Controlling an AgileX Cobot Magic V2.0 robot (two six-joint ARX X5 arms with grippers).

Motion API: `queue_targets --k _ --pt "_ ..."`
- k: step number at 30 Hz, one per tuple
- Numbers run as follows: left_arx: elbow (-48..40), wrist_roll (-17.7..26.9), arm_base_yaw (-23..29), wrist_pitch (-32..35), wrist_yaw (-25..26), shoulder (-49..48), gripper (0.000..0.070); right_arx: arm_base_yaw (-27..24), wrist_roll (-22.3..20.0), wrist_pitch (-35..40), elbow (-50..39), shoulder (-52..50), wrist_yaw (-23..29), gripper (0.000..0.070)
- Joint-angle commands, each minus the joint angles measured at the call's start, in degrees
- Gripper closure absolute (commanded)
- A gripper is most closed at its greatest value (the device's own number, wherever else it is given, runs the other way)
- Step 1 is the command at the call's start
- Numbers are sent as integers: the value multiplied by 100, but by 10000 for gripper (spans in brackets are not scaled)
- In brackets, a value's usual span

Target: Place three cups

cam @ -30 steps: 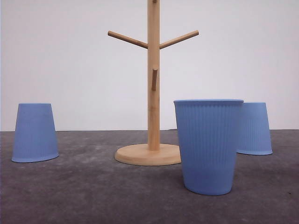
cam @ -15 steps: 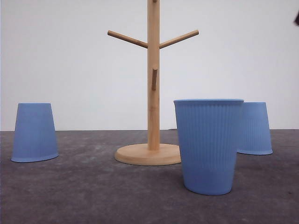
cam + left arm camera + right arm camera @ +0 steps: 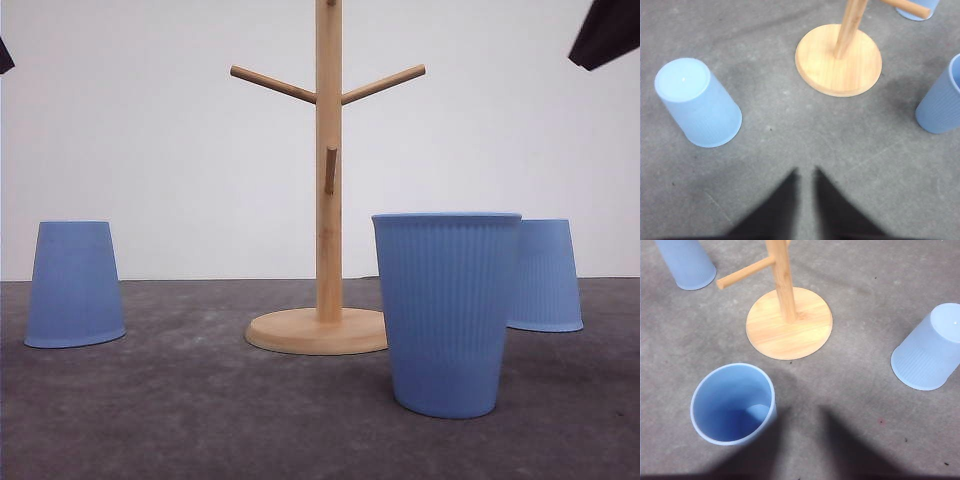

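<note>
Black left fingers (image 3: 805,175) nearly closed, empty, right fingers (image 3: 800,415) parted, empty

No legible text, label, brand, number or sign is found on any surface shown. The ribbed walls of the three cups (image 3: 447,310) (image 3: 74,284) (image 3: 545,274) are unmarked, as is the flat base of the inverted cup seen in the left wrist view. The wooden stand (image 3: 327,170) and its round foot carry no lettering, and nothing is printed on the grey tabletop (image 3: 200,420).
</note>
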Motion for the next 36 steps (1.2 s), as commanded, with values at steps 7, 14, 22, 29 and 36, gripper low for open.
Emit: queue_targets --k 7,14,22,29,36 --pt "96 -490 -15 11 -46 -72 149 22 -35 -4 79 -92 33 182" --pt "96 -1528 216 -192 -127 327 148 17 232 -35 79 -170 256 182" --pt "96 -1403 729 665 -7 1515 89 17 247 -109 79 -168 275 182" --pt "94 -1171 981 1625 -11 2510 0 17 240 -108 79 -168 273 182" --pt "94 -1101 1170 2543 -42 3413 0 17 238 -102 79 -168 278 182"
